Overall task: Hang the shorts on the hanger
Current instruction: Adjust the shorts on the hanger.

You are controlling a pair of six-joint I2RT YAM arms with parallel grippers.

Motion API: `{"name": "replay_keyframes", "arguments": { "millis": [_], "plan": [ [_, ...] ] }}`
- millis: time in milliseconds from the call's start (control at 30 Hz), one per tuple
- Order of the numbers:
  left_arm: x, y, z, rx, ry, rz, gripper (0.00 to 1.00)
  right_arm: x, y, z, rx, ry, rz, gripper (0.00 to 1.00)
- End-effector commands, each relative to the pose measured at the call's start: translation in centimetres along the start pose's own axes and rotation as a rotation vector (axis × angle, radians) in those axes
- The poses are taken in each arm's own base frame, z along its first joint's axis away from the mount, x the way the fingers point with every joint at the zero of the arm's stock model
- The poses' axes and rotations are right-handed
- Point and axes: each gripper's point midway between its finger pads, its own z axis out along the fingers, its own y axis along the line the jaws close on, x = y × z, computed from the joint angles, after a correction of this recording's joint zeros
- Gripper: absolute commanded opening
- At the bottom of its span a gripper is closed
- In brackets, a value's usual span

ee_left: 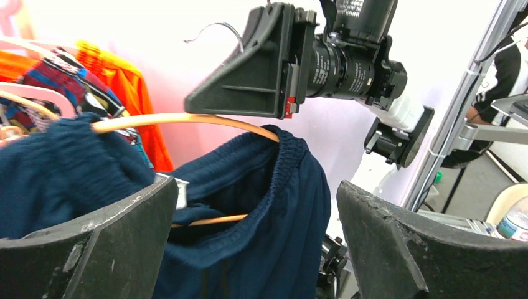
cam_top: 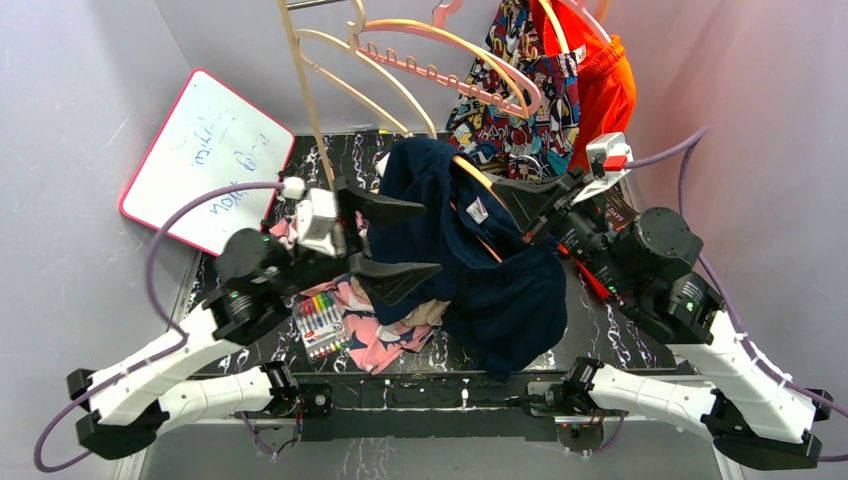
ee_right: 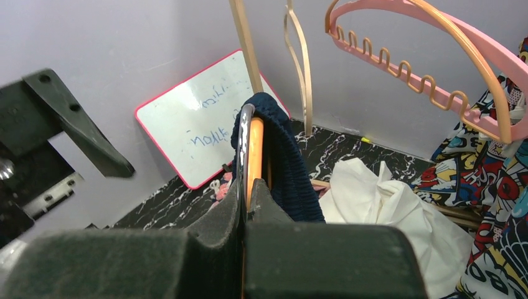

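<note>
The navy shorts [cam_top: 480, 270] hang draped over the orange-tan hanger [cam_top: 478, 172] above the table's middle. My right gripper [cam_top: 500, 188] is shut on the hanger's upper bar from the right. In the right wrist view, the hanger [ee_right: 254, 140] runs up out of the gripper [ee_right: 246, 198], with the shorts' waistband [ee_right: 289, 162] over it. My left gripper [cam_top: 432, 238] stands wide open on the shorts' left side. The left wrist view shows the shorts [ee_left: 274, 212] between its spread fingers [ee_left: 398, 249], ungripped, with the hanger [ee_left: 187, 118] passing through the waistband.
Behind hang beige hangers [cam_top: 330, 60], a pink hanger [cam_top: 470, 80], comic-print shorts [cam_top: 520, 110] and orange shorts [cam_top: 605, 85]. A whiteboard [cam_top: 205, 160] leans at the back left. A marker set [cam_top: 320, 325], floral cloth [cam_top: 385, 340] and white cloth [ee_right: 386, 205] lie on the marbled table [cam_top: 600, 330].
</note>
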Motion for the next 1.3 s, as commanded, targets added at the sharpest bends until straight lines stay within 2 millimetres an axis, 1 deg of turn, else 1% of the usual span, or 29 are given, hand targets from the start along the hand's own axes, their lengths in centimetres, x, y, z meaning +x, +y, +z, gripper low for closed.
{"name": "replay_keyframes", "arguments": {
  "millis": [0, 67, 167, 233, 333, 400, 467, 567, 667, 800, 900, 967, 1067, 1167, 1267],
  "plan": [
    [-1.3, 0.5, -3.3, -0.102, 0.007, 0.031, 0.98, -5.5, 1.6, -3.0, -0.1, -0.119, -0.015, 0.0],
    [-1.1, 1.0, -4.6, -0.152, 0.041, 0.026, 0.98, -5.4, 2.2, -3.9, -0.146, -0.095, -0.034, 0.0],
    [0.0, 2.2, -5.7, -0.235, 0.11, 0.02, 0.98, -4.7, 2.7, -5.0, -0.192, -0.048, -0.051, 0.0],
    [0.7, 3.6, -6.4, -0.321, 0.145, 0.024, 0.98, -4.1, 2.7, -5.6, -0.206, -0.024, -0.055, 0.0],
    [0.8, 6.2, -7.4, -0.475, 0.156, 0.039, 0.98, -3.6, 2.9, -6.3, -0.229, -0.009, -0.057, 0.0],
    [0.8, 7.1, -7.6, -0.523, 0.161, 0.058, 0.98, -3.2, 2.9, -6.5, -0.236, 0.004, -0.059, 0.0],
    [0.9, 6.8, -6.9, -0.484, 0.173, 0.091, 0.98, -2.7, 3.0, -6.5, -0.243, 0.018, -0.062, 0.0],
    [0.9, 6.5, -5.3, -0.427, 0.172, 0.117, 0.98, -2.2, 3.6, -6.2, -0.277, 0.036, -0.07, 0.0],
    [0.2, 6.9, -4.1, -0.417, 0.134, 0.165, 0.98, -1.8, 4.8, -5.9, -0.339, 0.055, -0.078, 0.0],
    [-0.9, 7.4, -3.2, -0.421, 0.093, 0.229, 0.98, -1.6, 5.6, -5.6, -0.38, 0.07, -0.083, 0.0],
    [-1.5, 6.7, -2.8, -0.374, 0.076, 0.249, 0.98, -1.4, 5.4, -5.5, -0.373, 0.075, -0.092, 0.0],
    [-1.5, 6.1, -2.5, -0.336, 0.071, 0.254, 0.98, -1.3, 5.4, -5.4, -0.373, 0.078, -0.093, 0.0],
    [-1.0, 5.8, -1.8, -0.307, 0.077, 0.252, 0.98, -1.2, 5.7, -5.2, -0.386, 0.075, -0.093, 0.0],
    [0.5, 5.9, -1.1, -0.284, 0.116, 0.247, 0.98, -1.4, 6.1, -5.2, -0.408, 0.069, -0.089, 0.0],
    [1.9, 6.2, -0.8, -0.279, 0.162, 0.25, 0.98, -1.8, 6.5, -5.3, -0.424, 0.059, -0.086, 0.0]
  ]
}}
